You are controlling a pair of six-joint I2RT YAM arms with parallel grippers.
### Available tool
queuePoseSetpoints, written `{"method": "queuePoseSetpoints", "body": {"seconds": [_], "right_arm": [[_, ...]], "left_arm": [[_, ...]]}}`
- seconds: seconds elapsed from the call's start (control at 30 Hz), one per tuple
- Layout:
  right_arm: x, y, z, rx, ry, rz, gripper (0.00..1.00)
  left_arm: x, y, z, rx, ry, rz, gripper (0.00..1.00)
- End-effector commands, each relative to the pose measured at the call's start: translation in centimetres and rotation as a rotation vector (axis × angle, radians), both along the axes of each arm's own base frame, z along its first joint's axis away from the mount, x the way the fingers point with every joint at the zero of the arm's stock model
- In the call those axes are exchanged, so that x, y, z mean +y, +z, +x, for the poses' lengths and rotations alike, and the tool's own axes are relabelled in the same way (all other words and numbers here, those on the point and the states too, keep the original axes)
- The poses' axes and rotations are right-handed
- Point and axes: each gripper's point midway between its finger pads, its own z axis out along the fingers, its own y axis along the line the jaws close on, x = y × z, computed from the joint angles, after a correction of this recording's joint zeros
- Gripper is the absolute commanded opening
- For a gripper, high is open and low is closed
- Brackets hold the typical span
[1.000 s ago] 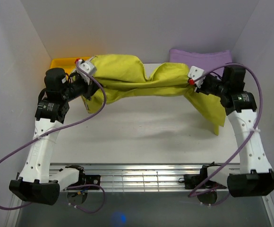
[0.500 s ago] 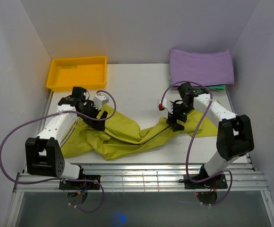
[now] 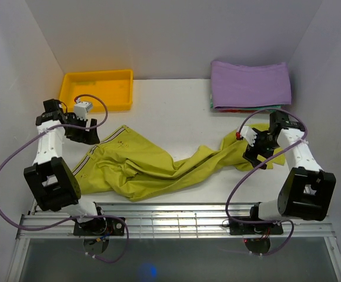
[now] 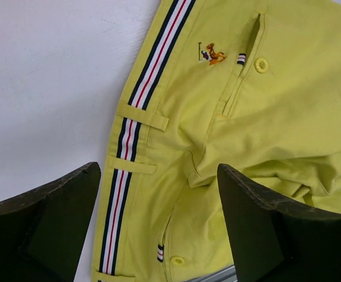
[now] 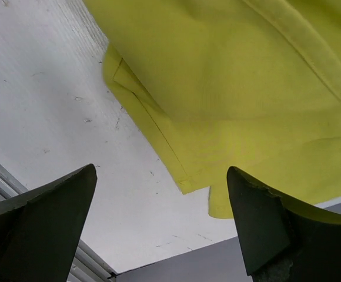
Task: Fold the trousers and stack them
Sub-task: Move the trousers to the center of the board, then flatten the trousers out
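Observation:
The yellow-green trousers [image 3: 153, 167] lie rumpled on the white table. Their waist is at the left and the legs run right to the hems [image 3: 270, 150]. My left gripper [image 3: 87, 134] hovers open just above the waist end. In the left wrist view [image 4: 157, 176] the striped waistband trim [image 4: 120, 194] and a buttoned pocket [image 4: 261, 64] show between its fingers, with nothing gripped. My right gripper [image 3: 256, 155] is open over the leg ends. In the right wrist view [image 5: 160, 170] the hem corner [image 5: 185, 179] lies on bare table between the fingers.
A yellow tray [image 3: 70, 97] stands at the back left. A folded purple cloth [image 3: 250, 82] lies on other folded cloths at the back right. Grey walls close in both sides, and a metal rail [image 3: 176, 220] runs along the near edge.
A second ago both grippers held the trousers stretched in the air. The trousers now lie on the table. Both grippers have opened and drawn apart toward the side walls.

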Motion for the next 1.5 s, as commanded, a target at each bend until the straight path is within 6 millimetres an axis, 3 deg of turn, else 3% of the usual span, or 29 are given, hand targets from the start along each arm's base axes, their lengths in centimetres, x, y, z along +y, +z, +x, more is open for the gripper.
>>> {"method": "queuePoseSetpoints", "body": {"seconds": [0.0, 0.17, 0.27, 0.37, 0.47, 0.57, 0.6, 0.63, 0.67, 0.7, 0.73, 0.87, 0.97, 1.0, 1.07, 1.23, 1.47], "right_arm": [[-1.1, -2.1, 0.6, 0.061, 0.046, -0.046, 0.96], [-2.1, -4.1, 3.2, 0.078, -0.006, -0.064, 0.95], [-2.9, -5.8, 3.5, 0.111, -0.041, -0.092, 0.94], [-4.1, -7.2, 3.3, 0.107, -0.052, -0.144, 0.87], [-5.6, -8.0, 2.7, 0.098, -0.06, -0.187, 0.67], [-8.0, -8.0, 2.1, 0.071, -0.081, -0.231, 0.44], [-9.0, -7.8, 2.2, 0.056, -0.093, -0.247, 0.31], [-9.9, -7.6, 2.4, 0.043, -0.107, -0.257, 0.22], [-10.7, -7.3, 2.4, 0.032, -0.124, -0.258, 0.14], [-11.2, -6.7, 2.6, 0.009, -0.126, -0.257, 0.11], [-11.8, -5.7, 3.1, -0.045, -0.119, -0.264, 0.09], [-12.8, -3.0, 4.2, -0.152, -0.09, -0.271, 0.08], [-13.1, -3.4, 3.5, -0.141, -0.07, -0.282, 0.08], [-13.3, -3.6, 2.9, -0.138, -0.064, -0.282, 0.08], [-13.8, -3.8, 1.8, -0.137, -0.05, -0.281, 0.08], [-13.9, -2.8, 1.5, -0.153, -0.041, -0.262, 0.08], [-13.8, 0.1, 3.6, -0.198, -0.045, -0.192, 0.08]], "left_arm": [[-0.2, 0.1, 3.6, -0.034, -0.015, -0.058, 0.9], [-0.3, -1.9, 8.4, -0.032, 0.03, -0.055, 0.9], [-1.6, -4.1, 9.9, -0.002, 0.04, -0.035, 0.93], [-3.7, -7.2, 9.6, 0.063, 0.01, 0.001, 0.94], [-5.1, -10.0, 8.6, 0.124, -0.001, 0.021, 0.92], [-5.2, -12.0, 8.1, 0.162, 0.044, 0.024, 0.85], [-5.1, -12.8, 7.7, 0.174, 0.053, 0.029, 0.82], [-5.2, -13.3, 7.4, 0.179, 0.053, 0.029, 0.74], [-5.0, -13.8, 7.2, 0.187, 0.062, 0.033, 0.57], [-4.6, -14.2, 7.3, 0.188, 0.08, 0.05, 0.33], [-3.0, -13.9, 8.3, 0.145, 0.144, 0.099, 0.0], [2.9, -10.6, 11.7, 0.039, 0.354, 0.16, 0.0], [7.9, -8.3, 13.4, -0.041, 0.507, 0.229, 0.0], [10.0, -8.0, 13.7, -0.047, 0.564, 0.276, 0.0], [12.2, -8.1, 14.4, -0.046, 0.616, 0.289, 0.0], [12.6, -9.5, 14.7, 0.015, 0.641, 0.268, 0.0], [13.1, -9.9, 14.8, 0.039, 0.658, 0.292, 0.0]]}}
